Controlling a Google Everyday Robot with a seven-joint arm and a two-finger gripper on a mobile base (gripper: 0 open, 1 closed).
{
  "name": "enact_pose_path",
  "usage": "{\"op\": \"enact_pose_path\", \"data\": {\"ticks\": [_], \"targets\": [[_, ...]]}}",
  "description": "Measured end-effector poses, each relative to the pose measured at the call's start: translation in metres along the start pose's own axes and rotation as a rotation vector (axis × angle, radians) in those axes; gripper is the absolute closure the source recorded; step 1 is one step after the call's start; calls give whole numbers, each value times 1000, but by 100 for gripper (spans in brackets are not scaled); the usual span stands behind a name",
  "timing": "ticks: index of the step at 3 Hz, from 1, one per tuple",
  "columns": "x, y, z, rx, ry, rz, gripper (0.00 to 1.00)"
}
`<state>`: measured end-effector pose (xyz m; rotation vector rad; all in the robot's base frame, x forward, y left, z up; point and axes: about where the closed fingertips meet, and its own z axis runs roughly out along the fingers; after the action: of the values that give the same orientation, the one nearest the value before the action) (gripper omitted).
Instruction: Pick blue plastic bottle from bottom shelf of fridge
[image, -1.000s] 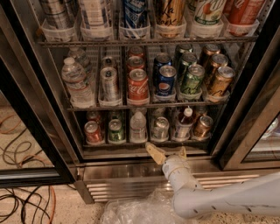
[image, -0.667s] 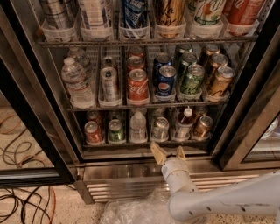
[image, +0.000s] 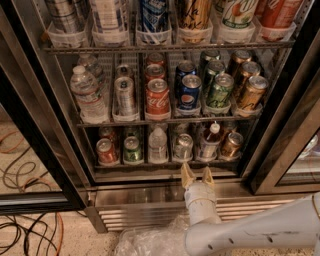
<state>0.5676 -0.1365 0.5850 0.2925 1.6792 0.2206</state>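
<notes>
The blue plastic bottle (image: 210, 141), with a white cap, dark neck and pale label, stands on the bottom shelf (image: 165, 163) of the fridge (image: 70, 150), second lane from the right, between a silver can and a gold can. My gripper (image: 196, 175) is open and empty. It points up at the shelf's front edge, just below and slightly left of the bottle, in front of the silver can (image: 183, 146). Its fingers (image: 187, 175) are tan.
A clear water bottle (image: 157, 145), a green can (image: 132, 150) and a red can (image: 106, 151) share the bottom shelf. Cans and a large water bottle (image: 88, 97) fill the racks above. The open door frame (image: 280, 155) is at left. Crumpled plastic (image: 150, 240) and cables (image: 20, 230) lie on the floor.
My gripper has shifted a little to the right along the shelf's front edge and turned from a leftward slant to point straight up. Nothing in the fridge has moved.
</notes>
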Motion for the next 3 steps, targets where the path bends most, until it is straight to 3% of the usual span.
{"op": "enact_pose_path", "data": {"ticks": [3], "targets": [[-7, -17, 25, 37, -108, -100, 48]]}}
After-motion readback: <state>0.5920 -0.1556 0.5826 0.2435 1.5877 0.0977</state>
